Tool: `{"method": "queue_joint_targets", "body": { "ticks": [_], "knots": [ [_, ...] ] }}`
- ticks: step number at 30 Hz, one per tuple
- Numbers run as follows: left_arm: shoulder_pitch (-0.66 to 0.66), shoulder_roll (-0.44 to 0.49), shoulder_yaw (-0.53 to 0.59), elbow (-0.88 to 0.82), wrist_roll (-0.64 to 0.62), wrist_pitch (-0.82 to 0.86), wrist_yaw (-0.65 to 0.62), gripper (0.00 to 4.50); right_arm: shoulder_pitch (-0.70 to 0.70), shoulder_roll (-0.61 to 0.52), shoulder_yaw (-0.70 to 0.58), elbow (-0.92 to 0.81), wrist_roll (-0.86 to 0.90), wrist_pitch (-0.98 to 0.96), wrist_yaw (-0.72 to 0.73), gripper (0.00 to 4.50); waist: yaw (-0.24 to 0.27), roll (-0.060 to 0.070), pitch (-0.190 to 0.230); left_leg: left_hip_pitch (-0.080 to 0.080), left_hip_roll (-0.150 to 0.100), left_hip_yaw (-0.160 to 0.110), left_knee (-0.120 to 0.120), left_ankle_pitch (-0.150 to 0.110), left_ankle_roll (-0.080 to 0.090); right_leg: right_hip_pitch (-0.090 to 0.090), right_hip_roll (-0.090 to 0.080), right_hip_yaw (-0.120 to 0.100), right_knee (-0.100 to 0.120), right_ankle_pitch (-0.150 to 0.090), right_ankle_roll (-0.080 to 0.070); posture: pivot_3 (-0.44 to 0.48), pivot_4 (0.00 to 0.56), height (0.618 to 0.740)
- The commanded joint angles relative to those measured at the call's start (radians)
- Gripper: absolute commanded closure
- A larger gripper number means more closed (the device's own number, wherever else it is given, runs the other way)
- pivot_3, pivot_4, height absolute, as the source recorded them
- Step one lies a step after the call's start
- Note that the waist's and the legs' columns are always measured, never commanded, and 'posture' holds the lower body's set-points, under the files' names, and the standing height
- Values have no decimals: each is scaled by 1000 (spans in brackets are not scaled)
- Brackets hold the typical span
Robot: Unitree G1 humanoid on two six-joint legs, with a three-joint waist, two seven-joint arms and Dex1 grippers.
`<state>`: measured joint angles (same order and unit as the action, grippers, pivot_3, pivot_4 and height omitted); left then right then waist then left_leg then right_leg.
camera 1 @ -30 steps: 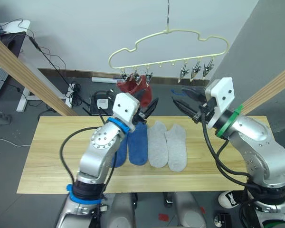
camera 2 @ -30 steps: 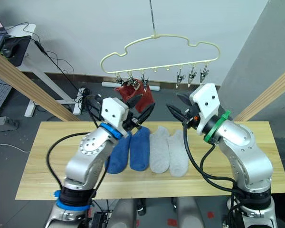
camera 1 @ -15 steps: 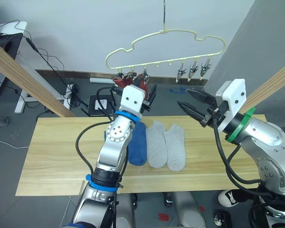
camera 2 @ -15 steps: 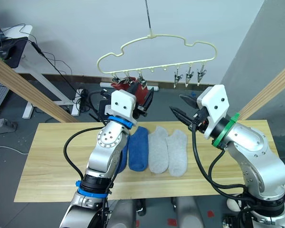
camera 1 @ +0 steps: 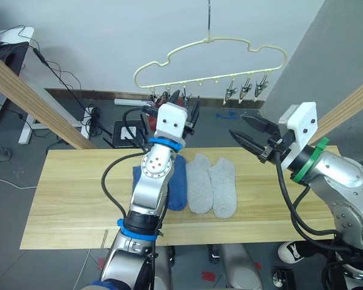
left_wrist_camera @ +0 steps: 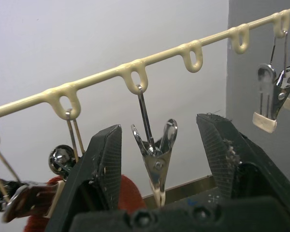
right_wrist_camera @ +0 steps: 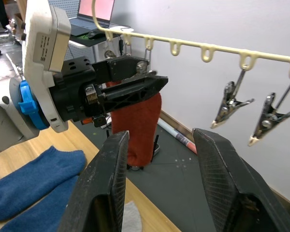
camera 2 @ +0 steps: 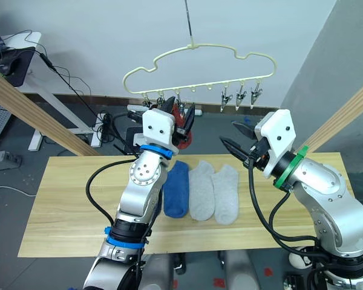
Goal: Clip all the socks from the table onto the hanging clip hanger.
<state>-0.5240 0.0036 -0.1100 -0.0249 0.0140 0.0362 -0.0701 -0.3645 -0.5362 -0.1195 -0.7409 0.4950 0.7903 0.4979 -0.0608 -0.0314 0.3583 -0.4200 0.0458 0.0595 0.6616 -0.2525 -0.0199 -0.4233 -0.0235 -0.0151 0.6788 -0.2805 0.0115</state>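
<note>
On the clip hanger red sock fabric hangs, probably both red socks, while two blue and two grey socks lie mid-table; left gripper straddles an empty clip, right gripper open, empty.

Table: blue socks, grey socks lying flat.
</note>
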Motion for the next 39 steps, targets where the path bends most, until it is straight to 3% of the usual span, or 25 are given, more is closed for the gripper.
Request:
{"method": "queue_joint_targets", "body": {
  "ticks": [1,13,16,22,25,29,32,37,39],
  "knots": [
    [-27,-22,-4,-4,32,-30,38,1764,15,-13,-27,-34,23,-29,3,2337,0,0,0,0,0,0,0,0,0,0,0,0,0,0,0,-194,378,740],
    [-46,-45,0,2,59,-33,78,1764,28,-27,-34,-26,36,-40,0,2337,0,0,0,0,0,0,0,0,0,0,0,0,0,0,0,-197,380,740],
    [-47,-43,0,2,51,-34,72,2315,28,-28,-33,-23,37,-43,1,2291,0,0,0,0,0,0,0,0,0,0,0,0,0,0,0,-196,380,740],
    [-44,-36,5,-1,49,-30,69,4001,32,-29,-29,-22,38,-47,2,2291,0,0,0,0,0,0,0,0,0,0,0,0,0,0,0,-195,379,740],
    [-43,-31,9,-9,48,-26,67,4447,44,-33,-19,-25,33,-51,4,2291,0,0,0,0,0,0,0,0,0,0,0,0,0,0,0,-195,379,740],
    [-45,-12,24,-23,35,-9,46,4497,126,-51,39,-25,-20,-65,-1,2291,1,0,0,0,0,0,0,0,0,0,0,0,0,0,0,-186,379,740],
    [-48,16,35,-35,-9,14,-17,4500,201,-58,134,28,-131,-99,-44,1709,1,0,0,0,0,0,0,1,-1,0,0,0,0,0,1,-184,381,740],
    [-51,60,63,-63,-128,71,-144,4500,215,23,297,238,-323,-163,-169,27,-3,0,0,2,0,1,0,1,-1,0,0,1,1,-3,5,-173,384,740],
    [-53,79,74,-74,-171,99,-188,4500,205,73,340,344,-371,-225,-190,27,-4,0,0,2,1,1,0,1,-2,0,1,1,1,-3,5,-173,384,740]
  ]
}}
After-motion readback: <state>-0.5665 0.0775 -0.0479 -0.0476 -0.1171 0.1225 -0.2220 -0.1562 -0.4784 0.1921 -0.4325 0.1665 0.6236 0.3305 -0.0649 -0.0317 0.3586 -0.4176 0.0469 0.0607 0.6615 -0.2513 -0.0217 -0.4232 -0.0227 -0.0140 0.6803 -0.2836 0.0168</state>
